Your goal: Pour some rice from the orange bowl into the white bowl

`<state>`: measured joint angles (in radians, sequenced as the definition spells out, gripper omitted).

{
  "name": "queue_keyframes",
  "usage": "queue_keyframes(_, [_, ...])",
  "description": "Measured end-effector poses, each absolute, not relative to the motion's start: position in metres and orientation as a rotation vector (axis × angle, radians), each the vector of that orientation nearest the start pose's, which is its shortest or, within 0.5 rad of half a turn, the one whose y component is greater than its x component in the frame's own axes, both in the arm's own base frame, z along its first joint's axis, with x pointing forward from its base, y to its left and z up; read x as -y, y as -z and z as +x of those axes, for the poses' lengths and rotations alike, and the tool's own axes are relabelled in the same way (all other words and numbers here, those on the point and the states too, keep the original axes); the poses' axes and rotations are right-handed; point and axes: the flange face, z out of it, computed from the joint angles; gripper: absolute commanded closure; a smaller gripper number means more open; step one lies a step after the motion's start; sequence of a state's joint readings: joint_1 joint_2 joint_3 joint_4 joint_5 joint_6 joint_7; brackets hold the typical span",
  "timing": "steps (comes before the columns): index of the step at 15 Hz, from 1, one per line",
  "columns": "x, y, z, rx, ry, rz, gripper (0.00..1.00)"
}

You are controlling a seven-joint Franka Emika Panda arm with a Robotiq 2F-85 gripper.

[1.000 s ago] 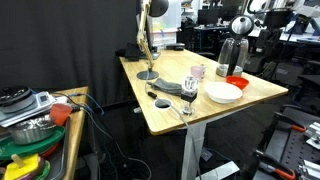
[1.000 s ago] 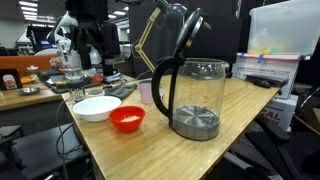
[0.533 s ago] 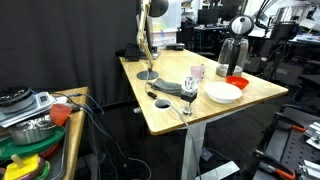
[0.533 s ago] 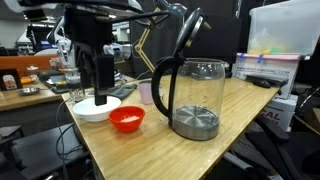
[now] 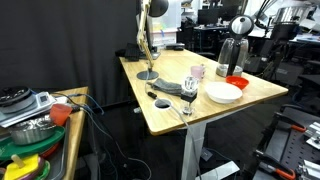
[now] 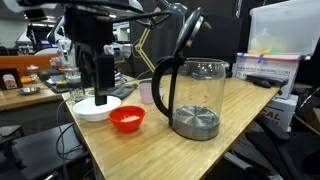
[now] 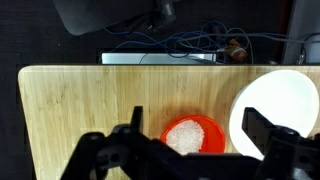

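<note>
Hovering gripper [image 7: 190, 127] above orange bowl [image 7: 191, 138]

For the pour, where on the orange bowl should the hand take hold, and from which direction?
Pinch the rim of the orange bowl from above, one finger inside and one outside, probably on the side away from the white bowl. The bowl stands upright with rice in its middle and its rim bare, and that grip leaves the lip toward the white bowl free for pouring.

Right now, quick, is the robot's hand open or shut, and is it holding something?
Hand: open, holding nothing. The orange bowl of rice shows between its fingers, not gripped.
</note>
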<state>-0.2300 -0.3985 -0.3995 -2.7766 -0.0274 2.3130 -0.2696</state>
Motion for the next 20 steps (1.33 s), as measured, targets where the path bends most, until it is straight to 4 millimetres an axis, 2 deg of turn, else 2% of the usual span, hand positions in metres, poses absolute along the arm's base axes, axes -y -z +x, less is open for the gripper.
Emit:
queue_keyframes(4, [0.201, -0.314, 0.298, -0.465, -0.035, -2.946, 0.0])
queue_keyframes(8, [0.204, -0.309, 0.305, -0.573, 0.014, -2.887, 0.0])
queue_keyframes(15, [0.23, -0.265, 0.326, -0.796, -0.004, -2.81, 0.0])
queue_keyframes(20, [0.249, -0.232, 0.337, -0.869, -0.047, -2.742, 0.0])
